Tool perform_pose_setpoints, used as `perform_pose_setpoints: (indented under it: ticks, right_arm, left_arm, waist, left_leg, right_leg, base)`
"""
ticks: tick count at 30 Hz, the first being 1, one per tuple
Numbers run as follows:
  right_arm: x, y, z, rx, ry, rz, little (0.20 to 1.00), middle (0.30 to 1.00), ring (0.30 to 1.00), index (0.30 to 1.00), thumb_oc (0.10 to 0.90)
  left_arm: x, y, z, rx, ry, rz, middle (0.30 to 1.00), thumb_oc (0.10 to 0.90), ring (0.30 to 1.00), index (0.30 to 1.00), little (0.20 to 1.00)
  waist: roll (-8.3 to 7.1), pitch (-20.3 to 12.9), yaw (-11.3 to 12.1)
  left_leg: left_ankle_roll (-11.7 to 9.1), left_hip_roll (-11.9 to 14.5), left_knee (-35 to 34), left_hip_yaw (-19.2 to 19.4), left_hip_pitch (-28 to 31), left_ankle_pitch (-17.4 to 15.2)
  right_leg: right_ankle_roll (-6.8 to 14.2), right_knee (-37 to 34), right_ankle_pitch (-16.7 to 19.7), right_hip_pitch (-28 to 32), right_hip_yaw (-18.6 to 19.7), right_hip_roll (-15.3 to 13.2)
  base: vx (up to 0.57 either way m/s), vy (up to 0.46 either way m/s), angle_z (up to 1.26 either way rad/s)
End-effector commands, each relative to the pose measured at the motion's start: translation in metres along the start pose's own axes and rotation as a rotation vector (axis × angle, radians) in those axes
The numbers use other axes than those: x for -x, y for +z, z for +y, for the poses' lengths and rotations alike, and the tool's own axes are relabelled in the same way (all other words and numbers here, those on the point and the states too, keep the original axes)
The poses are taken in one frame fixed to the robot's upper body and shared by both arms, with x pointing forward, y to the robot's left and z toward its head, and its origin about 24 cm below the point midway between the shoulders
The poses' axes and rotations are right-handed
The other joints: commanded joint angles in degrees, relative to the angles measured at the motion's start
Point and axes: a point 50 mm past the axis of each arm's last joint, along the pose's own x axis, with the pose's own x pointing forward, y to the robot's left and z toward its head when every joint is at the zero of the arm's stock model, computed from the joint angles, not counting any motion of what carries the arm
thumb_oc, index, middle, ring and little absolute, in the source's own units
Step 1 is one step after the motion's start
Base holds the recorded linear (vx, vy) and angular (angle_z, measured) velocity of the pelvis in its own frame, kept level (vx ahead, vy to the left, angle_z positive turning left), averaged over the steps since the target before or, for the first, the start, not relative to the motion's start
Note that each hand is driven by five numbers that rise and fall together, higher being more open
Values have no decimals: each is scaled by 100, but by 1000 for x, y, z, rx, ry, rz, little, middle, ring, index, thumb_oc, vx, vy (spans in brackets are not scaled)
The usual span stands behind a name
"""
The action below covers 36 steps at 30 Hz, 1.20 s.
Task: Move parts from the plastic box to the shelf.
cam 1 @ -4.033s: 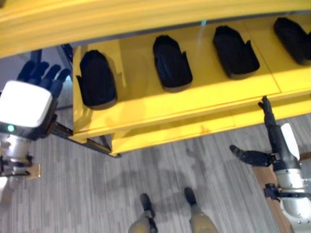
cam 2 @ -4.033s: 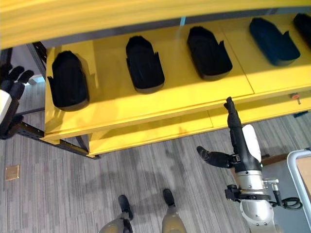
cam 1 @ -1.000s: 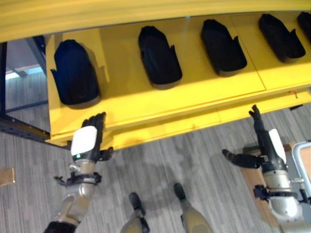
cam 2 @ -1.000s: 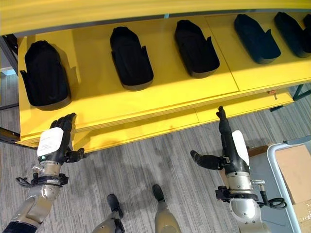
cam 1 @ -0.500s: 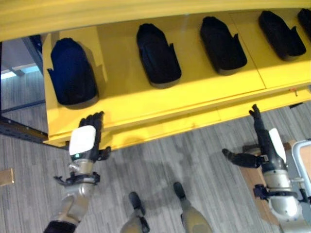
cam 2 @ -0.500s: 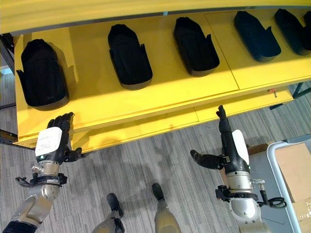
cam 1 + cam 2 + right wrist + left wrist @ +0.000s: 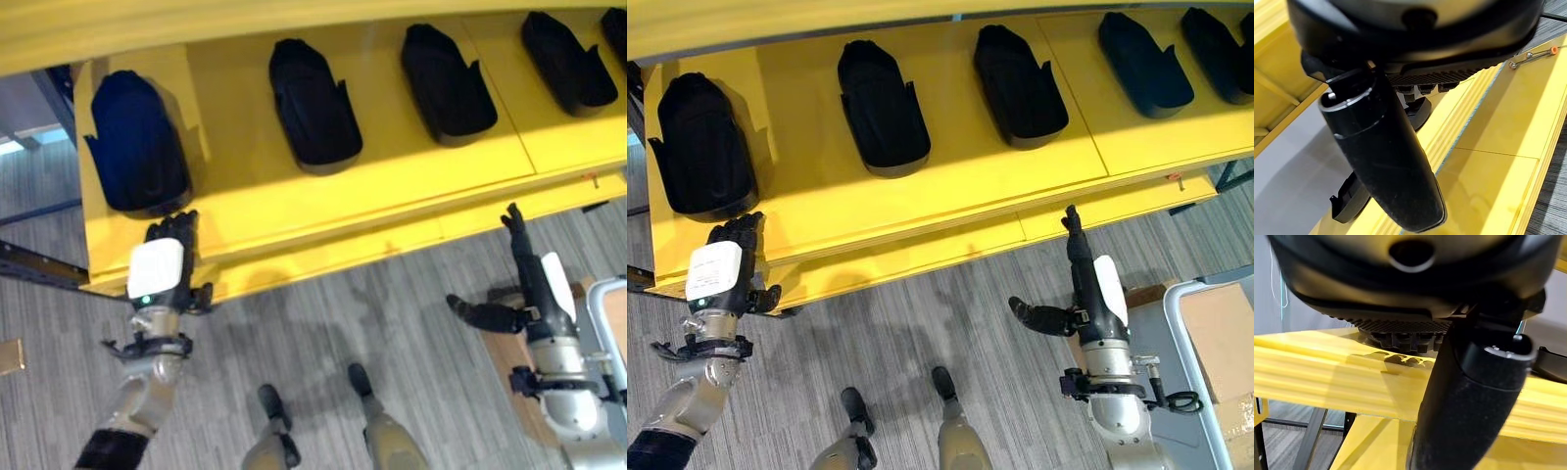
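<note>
Both empty hands, left hand (image 7: 718, 271) and right hand (image 7: 1087, 284), reach the shelf (image 7: 950, 186) front edge.

Grey wood-grain floor (image 7: 921, 323) spreads across the lower part of both eye views. At the right edge stands a cart (image 7: 1185, 338) with a pale rounded frame, holding a brown cardboard box (image 7: 1220, 333). A small brown square (image 7: 10, 355) lies on the floor at the far left. Dark metal bars (image 7: 39, 262) run along the floor at the left.
</note>
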Motion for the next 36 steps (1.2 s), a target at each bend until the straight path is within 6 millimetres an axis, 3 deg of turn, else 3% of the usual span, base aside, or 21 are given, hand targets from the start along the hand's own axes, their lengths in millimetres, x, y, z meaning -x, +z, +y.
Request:
perform_pose_setpoints:
  ticks: [1,5,6,8,36]
  right_arm:
    - [-13,26,-27,40,-107,-180,1000,1000,1000,1000,900]
    - [-13,27,-27,45,-106,-185,1000,1000,1000,1000,900]
    - [-12,27,-27,44,-106,-188,1000,1000,1000,1000,900]
    - [-12,27,-27,45,-104,-187,1000,1000,1000,1000,900]
    - [-12,32,-30,47,-100,-214,1000,1000,1000,1000,900]
  left_arm:
    - [-32,-7,43,-99,229,-27,1000,900,1000,1000,1000]
    - [-34,-9,44,-108,229,-14,1000,900,1000,1000,1000]
    - [-34,-9,44,-107,230,-13,1000,900,1000,1000,1000]
    - [-34,-10,45,-108,232,-13,1000,900,1000,1000,1000]
    - [-48,-22,60,-206,253,12,1000,900,1000,1000,1000]
  waist:
    - [67,-266,-162]
    - [64,-244,-173]
    - [52,-213,-187]
    - [67,-246,-180]
    - [79,-175,-241]
  left_leg:
    - [-221,367,1142,-122,-346,-674]
    - [-220,376,1162,-124,-361,-693]
    - [-183,389,1171,-70,-409,-565]
    - [-219,373,1165,-129,-364,-701]
    - [-222,390,1293,-81,-470,-787]
  right_leg:
    - [5,3,-758,584,-336,-96]
    - [-2,4,-770,589,-335,-105]
    - [-16,22,-705,542,-336,-94]
    - [-4,3,-772,592,-330,-105]
    - [35,0,-770,535,-293,-142]
  base:
    - [84,18,-1]
    - [-16,-4,0]
    - [-61,-14,0]
    - [44,12,0]
    - [5,1,-1]
